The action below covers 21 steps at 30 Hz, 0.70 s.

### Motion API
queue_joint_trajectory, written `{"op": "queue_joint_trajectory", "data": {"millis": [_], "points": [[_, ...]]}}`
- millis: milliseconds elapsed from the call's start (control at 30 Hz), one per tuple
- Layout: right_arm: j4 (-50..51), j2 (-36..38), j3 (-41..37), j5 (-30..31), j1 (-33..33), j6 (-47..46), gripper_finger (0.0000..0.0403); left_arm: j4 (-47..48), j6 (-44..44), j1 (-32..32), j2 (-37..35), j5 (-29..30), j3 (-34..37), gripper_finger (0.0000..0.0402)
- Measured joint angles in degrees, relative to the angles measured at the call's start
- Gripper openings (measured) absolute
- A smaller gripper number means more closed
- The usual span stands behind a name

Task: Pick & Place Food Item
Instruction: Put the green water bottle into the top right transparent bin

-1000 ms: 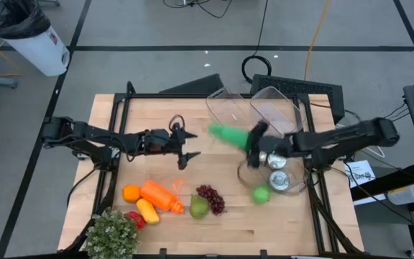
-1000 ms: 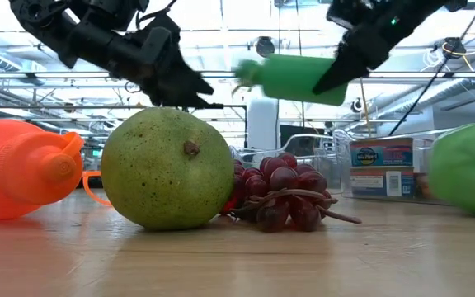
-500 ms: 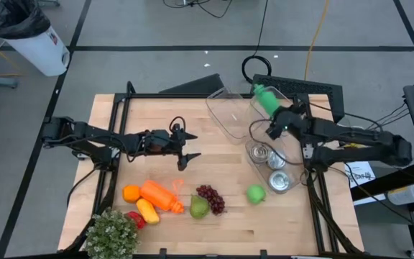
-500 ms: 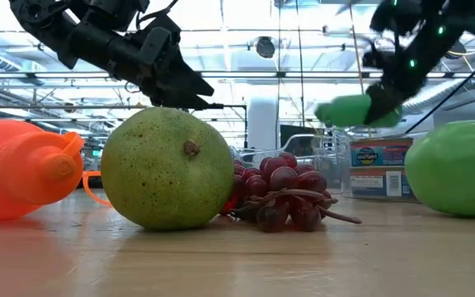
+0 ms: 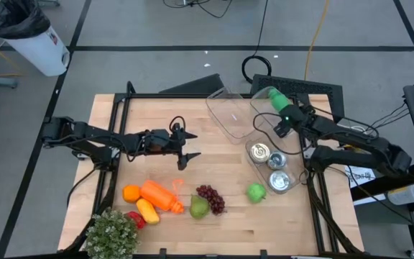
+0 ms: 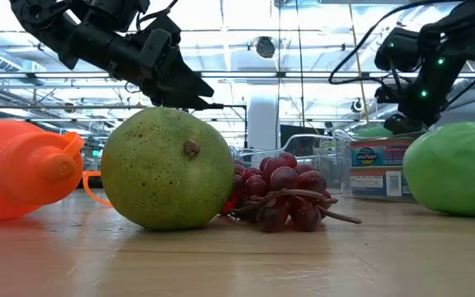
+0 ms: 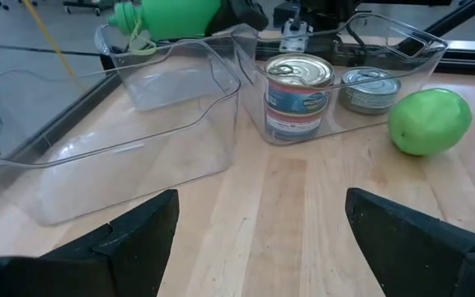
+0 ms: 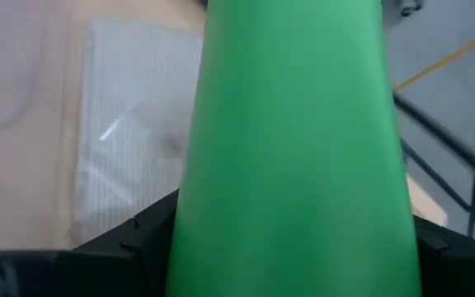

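Wooden table (image 5: pixel 214 155), right fingers (image 5: pixel 282 121) gripping green bottle (image 5: pixel 274 99)

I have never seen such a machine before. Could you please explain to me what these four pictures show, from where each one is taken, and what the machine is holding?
This is a robot with two dark arms at a wooden table. One picture looks straight down, one looks level across the tabletop, and two come from cameras on the wrists.

The right gripper is shut on a green bottle above the clear bins at the far side; that bottle fills the right wrist view. The left gripper hangs open over the table, holding nothing.

On the table lie a pear, grapes, an orange bottle, a green apple and a small plant. Cans sit in a clear tray.
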<state>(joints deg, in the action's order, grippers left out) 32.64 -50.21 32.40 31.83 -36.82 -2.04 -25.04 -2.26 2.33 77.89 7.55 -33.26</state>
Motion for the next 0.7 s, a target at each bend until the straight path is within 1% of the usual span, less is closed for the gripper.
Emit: {"op": "queue_joint_trajectory", "data": {"millis": [200, 300, 700], "points": [[-4.63, 0.08, -2.5, -0.32, -0.37, 4.28, 0.03, -0.02, -0.44, 0.0, 0.0, 0.0, 0.0, 0.0351], [-5.32, 0.08, -2.8, -0.36, -0.35, 4.22, 0.0311, 0.01, -0.48, 0.0, 0.0, 0.0, 0.0, 0.0351], [-5.71, 0.02, -2.85, -0.41, -0.34, 5.35, 0.0317, -0.02, -0.5, 0.0, 0.0, 0.02, 0.0, 0.0351]]}}
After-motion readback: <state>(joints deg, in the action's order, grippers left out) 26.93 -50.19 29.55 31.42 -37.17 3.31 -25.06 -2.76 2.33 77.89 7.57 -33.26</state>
